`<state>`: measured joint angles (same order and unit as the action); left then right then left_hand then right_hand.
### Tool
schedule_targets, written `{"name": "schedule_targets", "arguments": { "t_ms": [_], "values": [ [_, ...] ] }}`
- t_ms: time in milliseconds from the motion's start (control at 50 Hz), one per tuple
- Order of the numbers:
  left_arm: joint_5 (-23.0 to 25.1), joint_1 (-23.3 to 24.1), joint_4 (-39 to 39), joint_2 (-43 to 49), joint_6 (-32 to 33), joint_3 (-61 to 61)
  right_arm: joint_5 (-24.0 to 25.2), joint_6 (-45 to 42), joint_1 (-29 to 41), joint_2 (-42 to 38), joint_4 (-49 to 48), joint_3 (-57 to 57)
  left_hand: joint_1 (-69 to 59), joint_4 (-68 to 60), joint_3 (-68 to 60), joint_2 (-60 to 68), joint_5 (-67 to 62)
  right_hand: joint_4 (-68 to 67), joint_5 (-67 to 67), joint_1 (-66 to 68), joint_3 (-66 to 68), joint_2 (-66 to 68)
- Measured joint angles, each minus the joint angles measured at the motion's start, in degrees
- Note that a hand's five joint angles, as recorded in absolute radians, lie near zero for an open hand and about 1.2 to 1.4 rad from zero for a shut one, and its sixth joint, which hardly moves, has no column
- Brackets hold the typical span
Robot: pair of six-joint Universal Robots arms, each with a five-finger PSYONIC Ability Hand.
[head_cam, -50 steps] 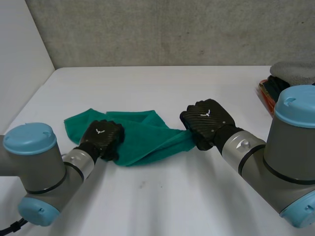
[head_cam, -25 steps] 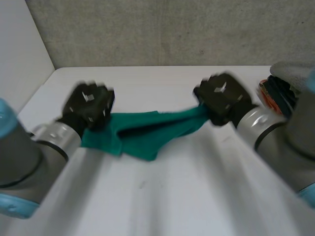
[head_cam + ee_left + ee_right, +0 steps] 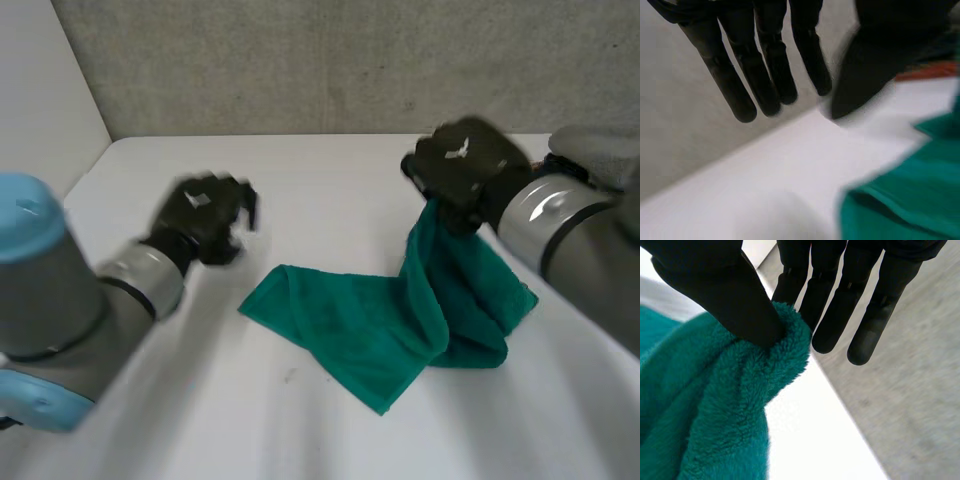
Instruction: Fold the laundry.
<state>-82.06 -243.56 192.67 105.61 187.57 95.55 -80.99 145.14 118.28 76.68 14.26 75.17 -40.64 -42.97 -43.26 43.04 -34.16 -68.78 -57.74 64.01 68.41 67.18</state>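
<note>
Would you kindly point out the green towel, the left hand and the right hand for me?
green towel point(image 3: 360, 322), head view, flat middle part.
left hand point(image 3: 203, 213), head view, back of the hand.
right hand point(image 3: 462, 163), head view, back of the hand.

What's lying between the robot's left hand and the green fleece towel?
Only bare white table; the head view shows the open left hand apart from the green fleece towel.

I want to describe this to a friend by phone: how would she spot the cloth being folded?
Start at the white table before the grey wall. Near its middle lies a fluffy green towel, one end lifted and pinched by the right hand. Unlike the grey and orange pile at the table's right edge, it is bright green and hangs from a hand.
</note>
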Motion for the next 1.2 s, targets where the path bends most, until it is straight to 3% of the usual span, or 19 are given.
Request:
{"name": "schedule_targets", "arguments": {
  "t_ms": [80, 260, 460, 540, 600, 680, 760, 900, 1040, 1100, 1200],
  "values": [
    [-1.76, 5.91, 0.02, 5.05, -0.30, 0.87, -1.76, -0.12, 0.12, -3.78, -0.66, 0.43, 9.12, 11.33, 11.11, -11.10, 12.65, 0.00, 0.00, 0.00, 0.00, 0.02],
    [-6.62, 17.40, 5.49, 10.51, -0.31, 2.31, -2.55, 0.11, -0.54, -4.73, -3.18, 3.38, 9.52, 12.95, 12.31, -12.57, 14.50, 0.00, -0.01, 0.00, 0.00, 0.54],
    [-10.05, 22.35, 10.39, 21.32, 1.68, -6.48, -2.44, 0.54, -0.56, -3.05, -4.16, 5.51, 8.66, 11.60, 11.41, -11.52, 12.59, 0.00, -0.01, 0.00, 0.00, 0.54],
    [-10.74, 22.95, 10.24, 26.17, 3.57, -11.20, -2.43, 0.63, -0.68, -2.13, -4.37, 6.04, -1.01, 2.47, 2.94, -2.10, 3.74, 0.00, -0.01, 0.00, 0.00, 0.54],
    [-11.02, 23.10, 10.29, 28.40, 5.03, -13.39, -2.47, 0.63, -0.81, -1.77, -4.69, 6.34, -23.11, -18.84, -18.30, 18.81, -17.02, 0.00, -0.01, 0.00, 0.00, 0.54],
    [-12.14, 22.97, 10.43, 28.94, 6.06, -14.44, -2.66, 0.26, -1.53, -1.60, -5.07, 6.65, -25.46, -25.50, -24.81, 25.35, -21.46, 0.00, -0.01, 0.00, 0.00, 0.54],
    [-15.10, 22.61, 10.36, 25.37, 6.39, -13.62, -2.72, -0.52, -3.34, -1.07, -5.05, 6.78, -25.46, -25.62, -24.86, 25.42, -21.46, 0.00, 0.00, 0.00, 0.00, 0.54],
    [-18.68, 18.41, 8.83, 6.30, 6.24, -6.03, -2.82, -6.94, -7.56, 1.75, -4.26, 7.35, -25.46, -25.64, -24.99, 25.48, -21.46, 0.00, -0.07, 0.00, 0.00, 0.54],
    [-12.33, 9.18, -1.95, -9.59, 5.36, 0.51, -2.98, -16.98, -8.75, 5.07, -3.79, 9.44, -25.46, -25.65, -24.99, 25.48, -21.46, 0.00, -0.09, 0.00, 0.00, 0.54],
    [-7.97, 3.78, -9.05, -11.05, 4.08, 1.13, -2.94, -19.20, -8.36, 5.22, -3.29, 10.88, -25.46, -25.65, -25.00, 25.48, -21.46, 0.00, -0.11, 0.10, 0.00, 0.54],
    [-4.11, -2.88, -14.09, -8.18, 2.86, 0.48, -3.02, -21.37, -7.67, 2.55, -1.77, 12.50, -25.46, -25.66, -25.00, 25.48, -21.46, 0.00, -0.98, 0.18, 0.00, 0.54]
  ]
}}
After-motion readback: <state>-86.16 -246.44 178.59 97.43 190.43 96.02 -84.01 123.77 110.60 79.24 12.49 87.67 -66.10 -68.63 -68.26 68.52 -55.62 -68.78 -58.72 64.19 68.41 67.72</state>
